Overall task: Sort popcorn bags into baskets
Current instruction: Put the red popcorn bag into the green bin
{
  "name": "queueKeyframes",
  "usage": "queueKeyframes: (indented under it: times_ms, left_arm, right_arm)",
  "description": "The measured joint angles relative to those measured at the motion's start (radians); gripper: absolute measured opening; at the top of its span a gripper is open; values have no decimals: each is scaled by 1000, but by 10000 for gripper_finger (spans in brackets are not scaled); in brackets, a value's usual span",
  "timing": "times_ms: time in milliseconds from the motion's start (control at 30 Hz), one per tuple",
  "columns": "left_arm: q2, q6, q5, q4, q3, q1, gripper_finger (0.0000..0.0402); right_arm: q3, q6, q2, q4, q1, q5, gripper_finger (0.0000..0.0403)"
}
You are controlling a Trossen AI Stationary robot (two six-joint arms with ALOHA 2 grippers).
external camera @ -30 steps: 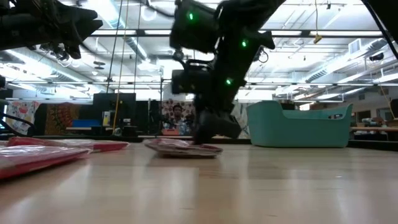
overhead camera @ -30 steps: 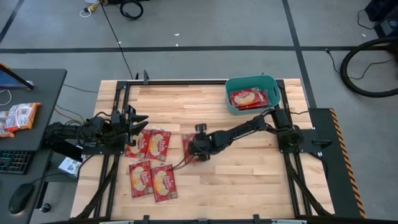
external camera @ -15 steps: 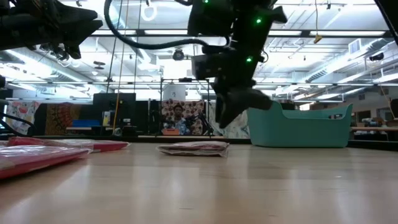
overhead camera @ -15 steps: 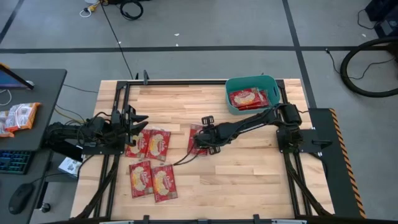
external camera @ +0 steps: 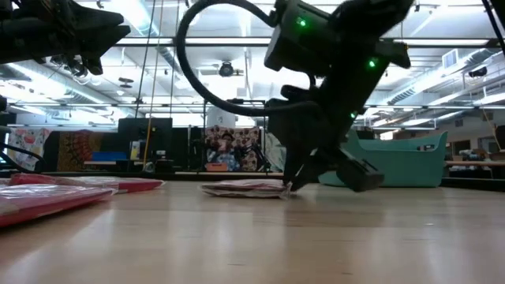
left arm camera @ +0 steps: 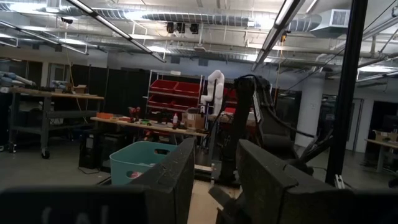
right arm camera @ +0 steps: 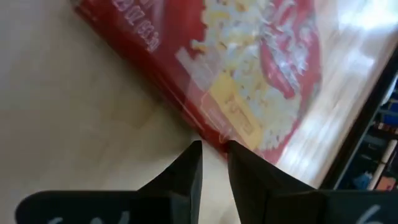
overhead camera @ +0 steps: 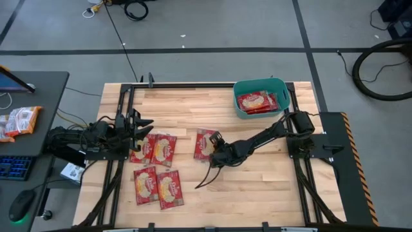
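One red popcorn bag point(overhead camera: 205, 142) lies flat on the table mid-way across, also seen in the low view point(external camera: 241, 188) and the right wrist view point(right arm camera: 249, 68). My right gripper point(overhead camera: 216, 155) is down at the table by that bag's near right corner, its fingers open by a narrow gap point(right arm camera: 213, 152). Several more popcorn bags point(overhead camera: 154, 167) lie flat at the table's left. My left gripper point(overhead camera: 143, 122) hovers open above them. The teal basket point(overhead camera: 281, 98) stands at the far right with bags inside point(overhead camera: 256, 101). My right gripper's fingertips point(right arm camera: 196, 149) stand at the popcorn bag's edge point(right arm camera: 208, 134), near its near right corner, slanting down from the table's right. The bag lies flat on the table. I cannot tell whether the tips touch the edge.
A dark cable point(overhead camera: 205, 176) loops from the right wrist in the air above the table near the bag. An orange-and-white snack bag point(overhead camera: 19, 120) lies on the side desk at the left. Bare wood point(overhead camera: 257, 183) spreads along the near right.
The right gripper was down on the middle bag, which slid a little toward the far right. The gripper then rose off it, moved toward the near right and dropped to the table beside the bag's corner. The bag has stayed flat.
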Motion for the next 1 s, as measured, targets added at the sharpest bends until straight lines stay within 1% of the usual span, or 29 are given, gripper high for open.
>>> queueKeyframes:
  times_ms: [200,400,467,633,767,867,1000]
  left_arm:
    - [0,0,0,0,0,0,126]
    - [0,1,0,0,0,0,126]
    - [0,2,0,0,0,0,126]
    - [0,2,0,-1,0,0,126]
    - [0,2,0,0,0,0,126]
    - [0,2,0,0,0,0,126]
    - [0,2,0,0,0,0,126]
  right_arm:
    - [-50,-66,0,206,2,7,80]
    - [-51,-122,0,368,2,-63,80]
    - [-51,-141,3,388,2,-88,80]
    - [-51,-150,6,385,3,-88,80]
    - [-51,-242,6,395,20,-91,80]
    - [-51,-249,6,409,32,-93,81]
    - [-51,-248,6,410,47,-95,104]
